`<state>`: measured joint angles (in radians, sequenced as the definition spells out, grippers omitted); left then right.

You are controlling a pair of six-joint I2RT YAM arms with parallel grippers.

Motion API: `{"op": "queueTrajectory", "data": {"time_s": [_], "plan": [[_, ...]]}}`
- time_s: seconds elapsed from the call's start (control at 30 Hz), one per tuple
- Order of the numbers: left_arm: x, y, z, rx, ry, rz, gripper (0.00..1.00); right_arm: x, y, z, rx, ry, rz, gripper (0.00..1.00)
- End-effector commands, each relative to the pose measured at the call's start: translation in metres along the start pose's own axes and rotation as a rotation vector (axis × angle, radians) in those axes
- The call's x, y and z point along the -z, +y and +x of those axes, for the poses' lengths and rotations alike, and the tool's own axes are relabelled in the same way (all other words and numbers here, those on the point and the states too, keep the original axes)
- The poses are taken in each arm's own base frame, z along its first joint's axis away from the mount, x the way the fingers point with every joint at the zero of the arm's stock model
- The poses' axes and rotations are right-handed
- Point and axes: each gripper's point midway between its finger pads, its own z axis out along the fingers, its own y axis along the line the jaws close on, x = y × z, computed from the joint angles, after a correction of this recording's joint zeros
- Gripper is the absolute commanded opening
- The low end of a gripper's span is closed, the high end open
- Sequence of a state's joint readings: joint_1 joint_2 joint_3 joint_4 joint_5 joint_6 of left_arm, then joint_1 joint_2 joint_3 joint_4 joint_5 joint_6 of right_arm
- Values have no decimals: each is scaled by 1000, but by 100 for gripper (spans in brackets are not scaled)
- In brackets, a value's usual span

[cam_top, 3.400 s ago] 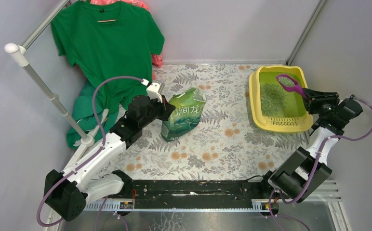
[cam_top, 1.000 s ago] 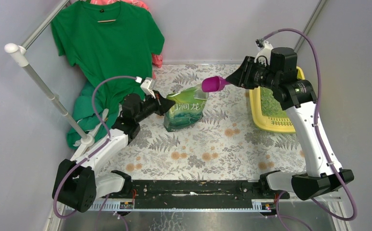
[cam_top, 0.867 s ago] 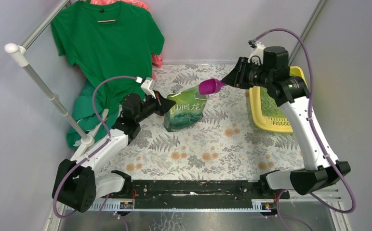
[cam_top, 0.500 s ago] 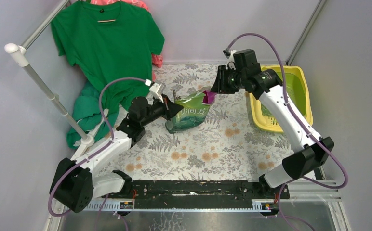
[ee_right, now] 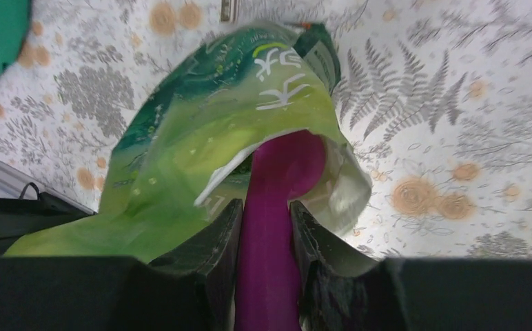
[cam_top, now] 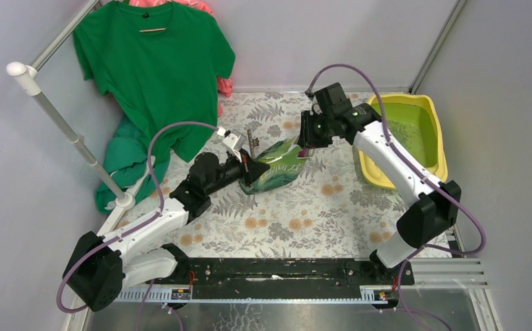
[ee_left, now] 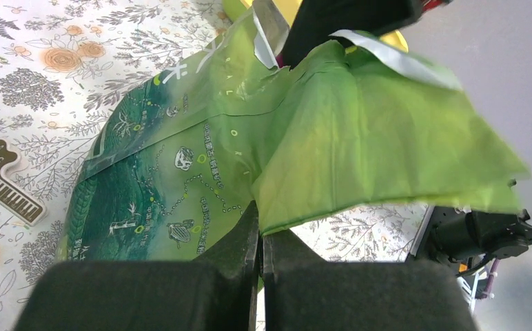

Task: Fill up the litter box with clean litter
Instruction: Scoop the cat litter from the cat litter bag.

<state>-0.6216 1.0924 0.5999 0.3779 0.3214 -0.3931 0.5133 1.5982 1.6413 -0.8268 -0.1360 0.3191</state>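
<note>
Clean litter [cam_top: 406, 138]: loose green grains. A thin scatter lies on the floor of the litter box, and the rest is hidden inside the green bag.
Handling: probably light, dry and free-running. No pincer can pinch it, so it has to ride in the scoop bowl, and a tilt or jolt would likely spill it.
Litter box [cam_top: 444, 141]: a yellow tray at about 2 o'clock on the table. It looks stiff and sits flat, well apart from the bag, with its floor only partly covered.
Green bag [cam_top: 277, 165]: near the table's middle, at 9 o'clock from the box. It leans over with its torn mouth turned toward 2 o'clock. The film looks glossy, floppy and slippery. The best hold is probably a fold at the rim, since the body would sag.
Purple scoop [ee_right: 277, 207]: looks like hard plastic, best taken by the handle. Its bowl is pushed down into the bag mouth, and the load inside cannot be seen.
Right gripper [ee_right: 267, 214]: at 2 o'clock from the bag. The fingers are clamped on either side of the scoop handle with no gap showing.
Left gripper [ee_left: 261, 231]: at 9 o'clock from the bag. The jaws are nearly touching and pinch a flap of the bag's film, holding the mouth up.
Step in hand: most likely a scoop being loaded from the bag.
Table [cam_top: 318, 214]: covered with a floral cloth.
Green T-shirt [cam_top: 153, 62]: hangs at 11 o'clock, clear of the work.
</note>
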Motion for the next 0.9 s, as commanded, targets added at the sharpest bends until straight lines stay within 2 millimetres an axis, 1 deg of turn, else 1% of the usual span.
{"op": "queueTrajectory", "data": {"time_s": [0.0, 0.1, 0.2, 0.27, 0.37, 0.4, 0.43, 0.53, 0.63, 0.73, 0.87], "plan": [[5, -41, -60, -101, -238, 135, 3, -30, 10, 22, -30, 58, -83, 0], [6, -41, -60, -101, -241, 133, 3, -50, 16, 32, -60, 78, -134, 0], [6, -40, -60, -106, -238, 129, 3, -68, 27, 42, -99, 97, -217, 0], [6, -40, -61, -111, -238, 125, 3, -75, 33, 46, -121, 107, -264, 0], [7, -37, -60, -118, -238, 108, 2, -77, 50, 48, -153, 120, -376, 0], [8, -36, -60, -121, -240, 100, 2, -75, 56, 47, -155, 120, -416, 0], [8, -34, -60, -122, -239, 89, 2, -74, 60, 48, -172, 122, -447, 0], [12, -29, -59, -129, -238, 62, 2, -66, 71, 44, -207, 105, -535, 0], [16, -23, -59, -138, -239, 24, 1, -56, 71, 37, -249, 83, -611, 0], [20, -17, -64, -143, -248, -18, 1, -41, 69, 31, -296, 61, -703, 0], [27, -8, -76, -123, -267, -39, 1, -24, 57, 31, -343, 51, -768, 0]]}}
